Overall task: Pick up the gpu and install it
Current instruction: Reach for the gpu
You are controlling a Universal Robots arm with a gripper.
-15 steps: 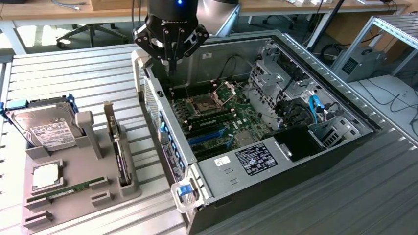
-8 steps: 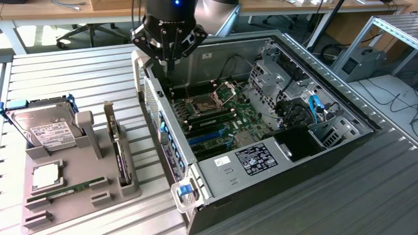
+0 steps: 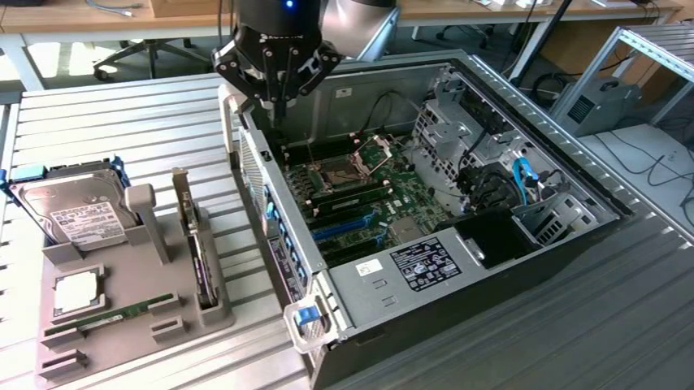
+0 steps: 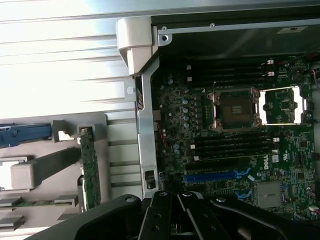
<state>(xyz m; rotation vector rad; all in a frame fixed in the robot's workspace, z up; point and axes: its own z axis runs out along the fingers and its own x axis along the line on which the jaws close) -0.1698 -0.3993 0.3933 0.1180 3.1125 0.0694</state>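
In the exterior view the claw (image 3: 275, 104) hung at twelve o'clock in the scene, above the rear edge of the open computer case (image 3: 358, 97). Its fingers were pressed together and pointed down, and nothing was caught between them.

The gpu (image 3: 193, 244) had not been picked up. It stood on its long edge in a slot of the grey holder (image 3: 130, 337), at about eight o'clock from the claw and well apart from it. Its silvery bracket was at the far end. The holder lay on the slatted metal desk (image 3: 141, 122), at nine o'clock of the case and just beside its side wall.

A hard drive (image 3: 76, 215) with a white label stood tilted in the holder at ten o'clock from the gpu. A narrow green memory stick (image 3: 109, 315) lay flat at seven o'clock from it.

Inside the case the motherboard (image 3: 379, 195) lay exposed. Its processor socket (image 3: 363, 162) was open and sat at about five o'clock from the claw. Blue expansion slots (image 3: 341, 227) ran across the board nearer the front of the case.
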